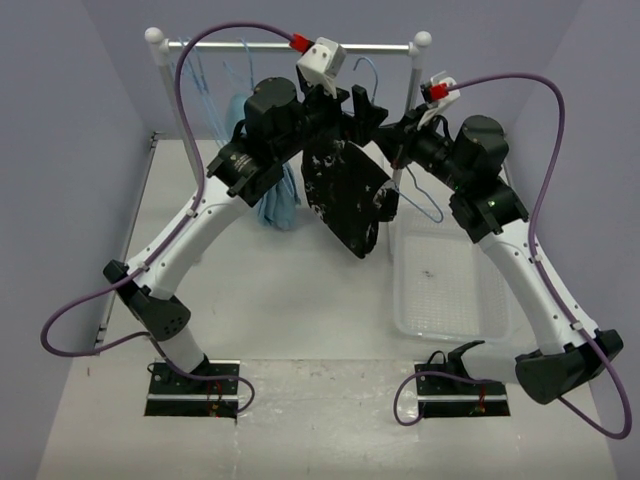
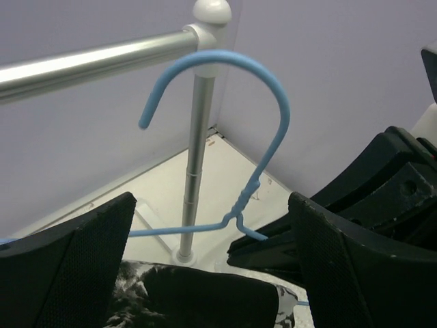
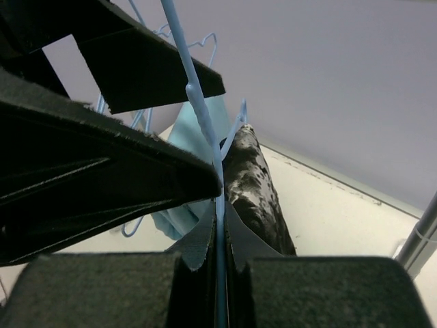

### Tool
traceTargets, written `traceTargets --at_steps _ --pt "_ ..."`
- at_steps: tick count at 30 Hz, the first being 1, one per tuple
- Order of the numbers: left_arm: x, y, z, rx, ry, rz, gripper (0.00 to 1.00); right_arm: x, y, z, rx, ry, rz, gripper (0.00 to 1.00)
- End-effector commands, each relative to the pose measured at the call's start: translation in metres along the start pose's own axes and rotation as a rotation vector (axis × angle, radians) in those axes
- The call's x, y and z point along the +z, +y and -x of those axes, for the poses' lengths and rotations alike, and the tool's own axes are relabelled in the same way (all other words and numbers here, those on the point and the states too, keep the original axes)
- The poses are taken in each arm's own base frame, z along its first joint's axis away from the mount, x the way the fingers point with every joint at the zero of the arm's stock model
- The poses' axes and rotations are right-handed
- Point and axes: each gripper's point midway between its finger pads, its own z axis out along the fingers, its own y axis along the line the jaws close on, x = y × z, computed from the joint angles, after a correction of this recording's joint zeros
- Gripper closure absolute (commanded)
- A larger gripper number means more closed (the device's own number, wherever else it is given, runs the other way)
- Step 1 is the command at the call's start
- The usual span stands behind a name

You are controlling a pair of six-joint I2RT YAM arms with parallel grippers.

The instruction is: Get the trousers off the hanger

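Note:
The trousers, black with white speckles, hang tilted on a light-blue wire hanger under the rail. In the left wrist view their top edge lies between my left gripper's wide-apart fingers, touching neither pad, and the hanger's hook rises in front of the rack's end post. My left gripper is open. My right gripper is shut on the hanger's wire, just right of the neck, with the trousers hanging right beyond its fingertips. Seen from above, the right gripper sits beside the left one.
A metal clothes rail on two posts spans the back. Other light-blue hangers and a plain light-blue cloth hang left of the trousers. A clear plastic tray lies on the table at the right.

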Motion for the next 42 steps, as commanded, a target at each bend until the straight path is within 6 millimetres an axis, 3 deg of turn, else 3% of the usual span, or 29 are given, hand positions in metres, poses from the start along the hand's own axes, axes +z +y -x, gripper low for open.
traceTargets --at_steps 1,8,10,11,14,15,16,22,23,27,28,29,31,33,37,42 --pt "0.004 -0.003 0.030 0.034 -0.103 0.000 0.07 -0.011 0.035 0.071 -0.077 -0.219 0.113 1.00" --pt "0.017 -0.001 0.011 0.037 -0.070 -0.001 0.24 -0.012 0.038 0.071 -0.075 -0.217 0.115 1.00" --pt "0.018 -0.001 0.007 0.038 -0.060 -0.003 0.37 -0.013 0.037 0.072 -0.074 -0.217 0.109 1.00" --pt "0.017 -0.003 0.006 0.044 -0.059 -0.008 0.51 -0.013 0.037 0.072 -0.073 -0.216 0.107 1.00" --pt "0.016 -0.011 0.004 0.060 -0.057 -0.056 0.69 -0.012 0.038 0.068 -0.067 -0.201 0.117 1.00" --pt "0.016 -0.012 0.003 0.058 -0.056 -0.060 0.95 -0.011 0.038 0.066 -0.065 -0.195 0.118 1.00" --pt "0.016 -0.012 0.002 0.058 -0.056 -0.062 1.00 -0.011 0.038 0.064 -0.063 -0.188 0.116 1.00" --pt "0.012 -0.013 -0.006 0.115 -0.052 -0.084 1.00 -0.014 0.033 0.048 -0.019 -0.121 0.090 1.00" --pt "0.007 -0.015 0.001 0.133 -0.073 -0.093 1.00 -0.016 0.035 0.046 -0.010 -0.110 0.091 0.91" --pt "-0.005 -0.021 -0.009 0.230 -0.081 -0.154 1.00 -0.029 0.049 0.033 0.030 -0.046 0.153 0.50" --pt "-0.014 -0.031 -0.002 0.253 -0.101 -0.204 1.00 -0.036 0.053 0.030 0.038 -0.028 0.162 0.32" --pt "-0.017 -0.031 -0.010 0.258 -0.092 -0.214 1.00 -0.039 0.055 0.027 0.048 -0.015 0.169 0.24" --pt "-0.028 -0.036 0.003 0.325 -0.145 -0.242 1.00 -0.052 0.060 0.022 0.068 0.010 0.170 0.09" --pt "-0.033 -0.036 0.003 0.338 -0.156 -0.240 1.00 -0.061 0.059 0.012 0.088 0.038 0.150 0.07" --pt "-0.043 -0.039 0.010 0.331 -0.162 -0.250 1.00 -0.080 0.052 0.013 0.106 0.002 0.073 0.01" --pt "-0.045 -0.040 0.019 0.346 -0.179 -0.242 1.00 -0.106 0.040 0.008 0.116 -0.017 -0.033 0.01"
